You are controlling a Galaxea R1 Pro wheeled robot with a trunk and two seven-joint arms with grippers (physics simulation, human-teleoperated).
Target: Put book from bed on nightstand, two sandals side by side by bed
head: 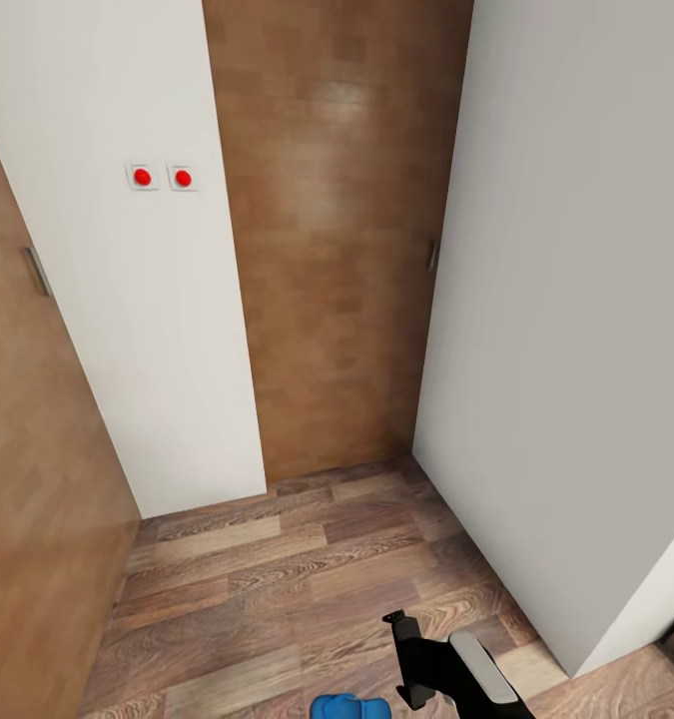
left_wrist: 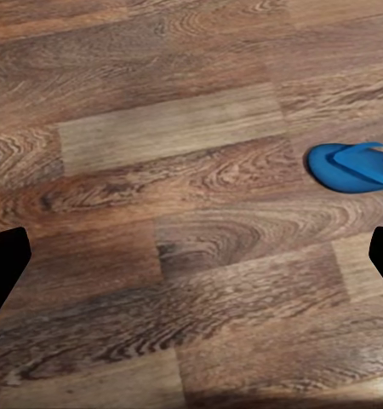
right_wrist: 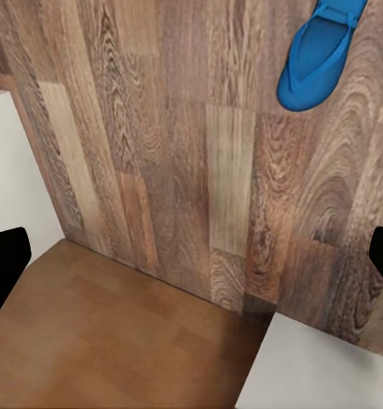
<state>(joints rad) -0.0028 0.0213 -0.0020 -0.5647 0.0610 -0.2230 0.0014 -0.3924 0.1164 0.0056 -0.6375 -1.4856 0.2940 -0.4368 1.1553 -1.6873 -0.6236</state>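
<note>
We faced a tan wooden door set between white walls, two red-button switches on the left one. A blue sandal lay flat on the wood-plank floor, just beside the right arm. Both wrist views showed one blue sandal on the planks. The left claw and the right claw stood spread, holding nothing.

Head camera looks down into a hallway corner.
Both wrist cameras face the brown wood-plank floor, sharing one bright blue flip-flop sandal.
</note>
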